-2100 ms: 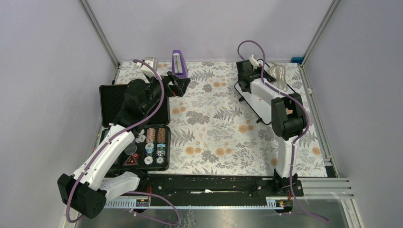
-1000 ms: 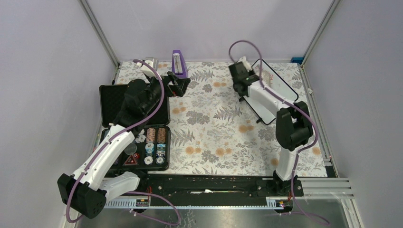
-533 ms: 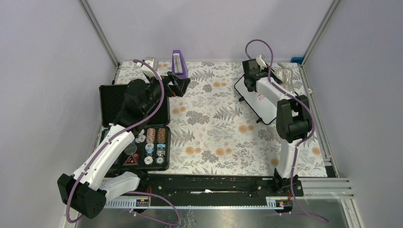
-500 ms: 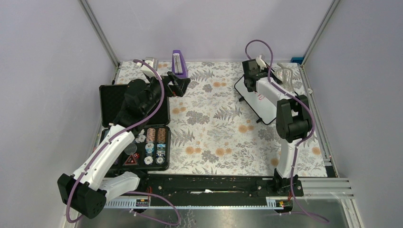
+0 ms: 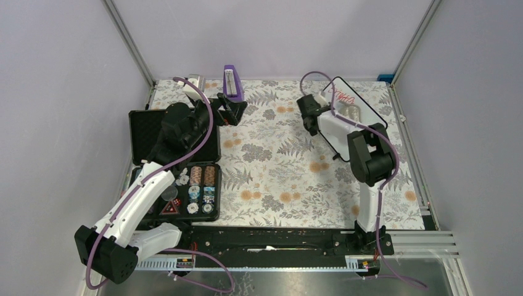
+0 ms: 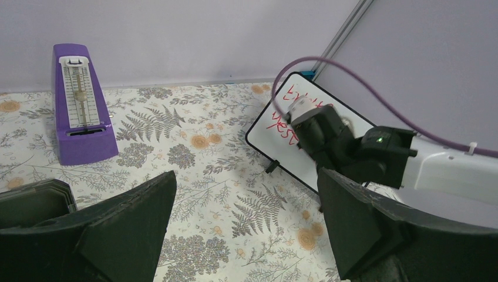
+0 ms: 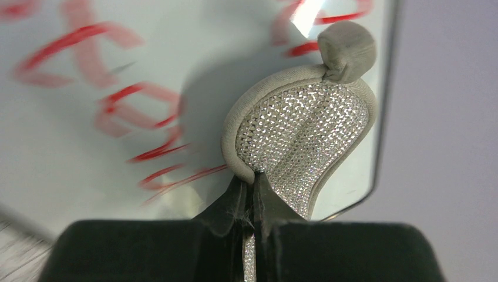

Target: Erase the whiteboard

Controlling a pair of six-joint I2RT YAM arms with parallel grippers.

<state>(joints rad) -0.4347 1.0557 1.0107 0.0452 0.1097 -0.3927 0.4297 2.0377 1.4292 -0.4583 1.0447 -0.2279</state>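
1. Just beyond my right gripper (image 7: 253, 188), the whiteboard (image 7: 70, 176) is propped up, red writing (image 7: 158, 150) showing; I am pinching the silvery oval pad (image 7: 305, 135) by its edge.
2. I am risking the pad folding or slipping, missing strokes.

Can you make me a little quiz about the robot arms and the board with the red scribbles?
1. True or false: the whiteboard is wiped blank.
2. Pick one: what is the right gripper pinching? A) a purple metronome B) a silvery pad C) a poker chip
3. Fill the gap: the left gripper has its jaws ____.

Key
1. False: red writing is on it.
2. B
3. open, with nothing between them
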